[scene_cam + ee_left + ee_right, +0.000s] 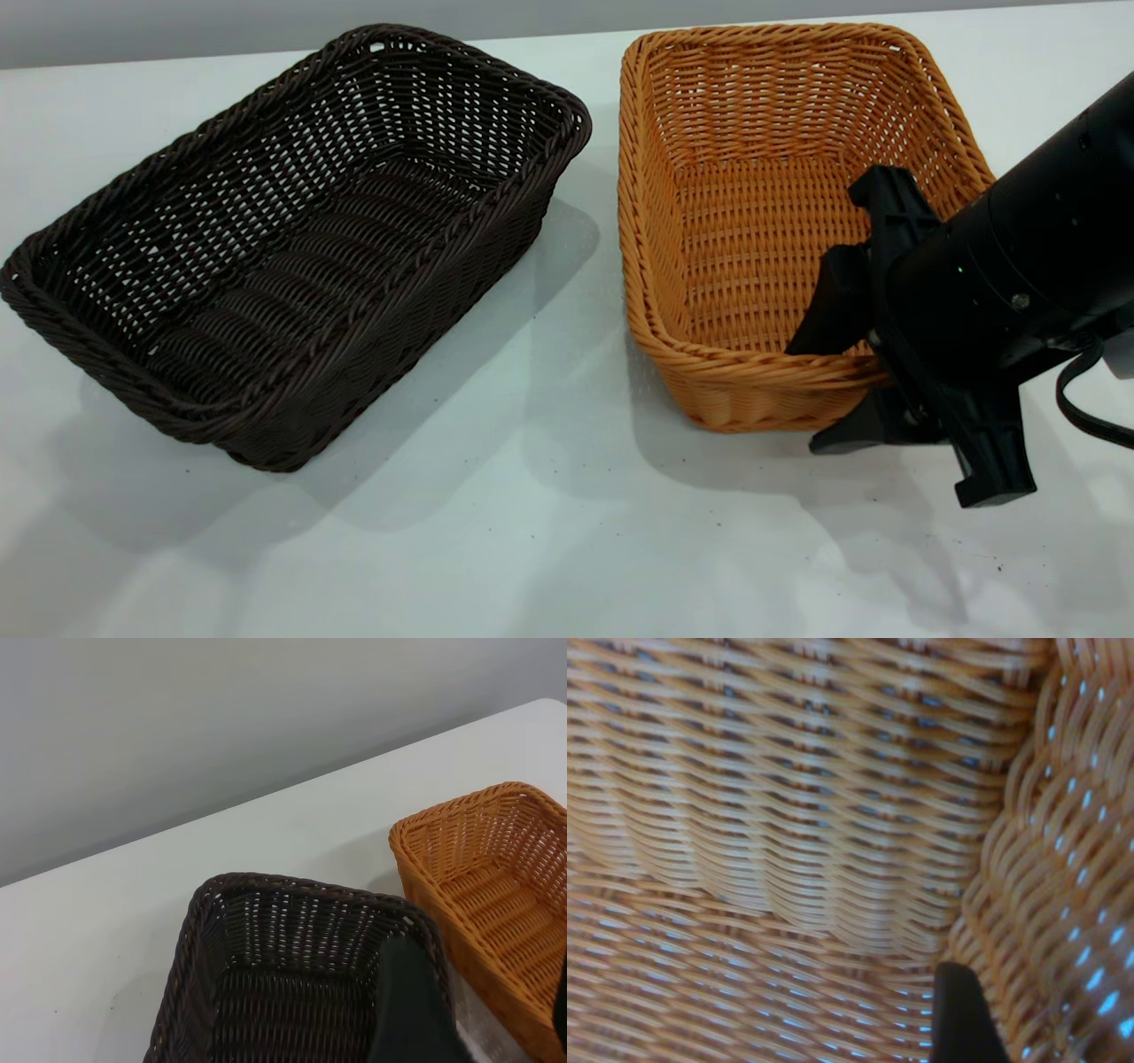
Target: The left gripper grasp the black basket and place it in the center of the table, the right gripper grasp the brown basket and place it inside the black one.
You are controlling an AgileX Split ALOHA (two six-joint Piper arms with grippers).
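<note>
While the right end effector (pixel 842 390) straddles the brown basket's (pixel 753 230) near wall, fingers apart, the second step is in hand.
Black basket (pixel 292 248) sits left of centre on the worktop (pixel 532 532); the left end effector's state I cannot tell. Next: clamp, lift, carry over.

Woven wicker, perhaps plastic: black basket (pixel 292 239), brown basket (pixel 780 221). Smooth matt white table (pixel 549 532), lightly speckled.

White table (pixel 532 532), soft shadows; plain grey wall (pixel 221 726) behind, perhaps.
</note>
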